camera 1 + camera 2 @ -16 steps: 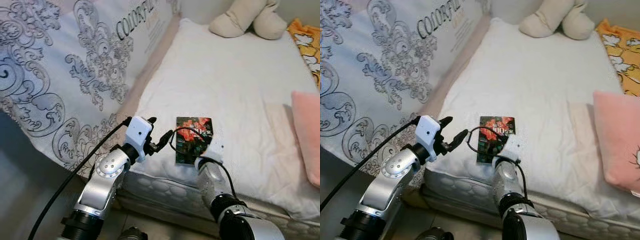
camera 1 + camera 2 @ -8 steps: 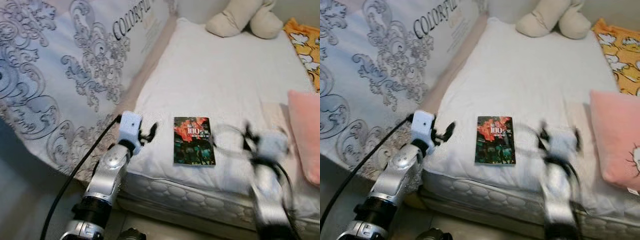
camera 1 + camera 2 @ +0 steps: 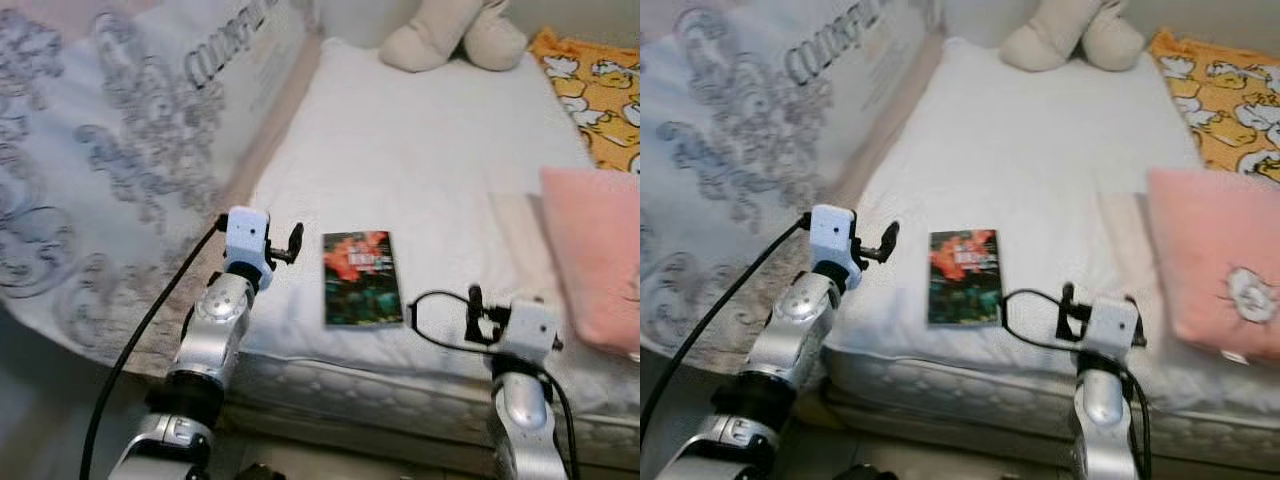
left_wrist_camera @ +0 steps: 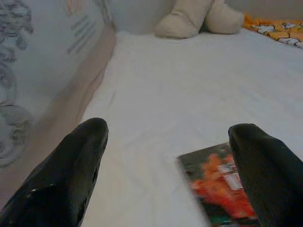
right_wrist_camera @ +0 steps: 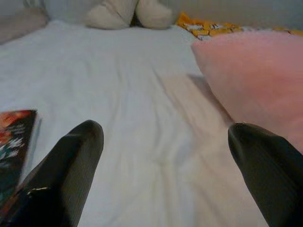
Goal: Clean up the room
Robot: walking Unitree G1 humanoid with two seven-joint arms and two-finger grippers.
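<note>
Left eye view: book (image 3: 362, 277) lies between both grippers.

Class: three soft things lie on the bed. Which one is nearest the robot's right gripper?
The pink pillow, just beside the right gripper. The beige plush toy and the yellow cartoon-print blanket lie at the bed's far end.

Book (image 3: 362, 278) flat on white bed (image 3: 420, 170), lower centre; left gripper (image 3: 288, 243) just left of book, at bed edge; right gripper (image 3: 478, 312) lower right, between book and pink pillow (image 3: 595, 255); beige plush toy (image 3: 455, 32) top centre; yellow blanket (image 3: 598, 90) upper right.
</note>
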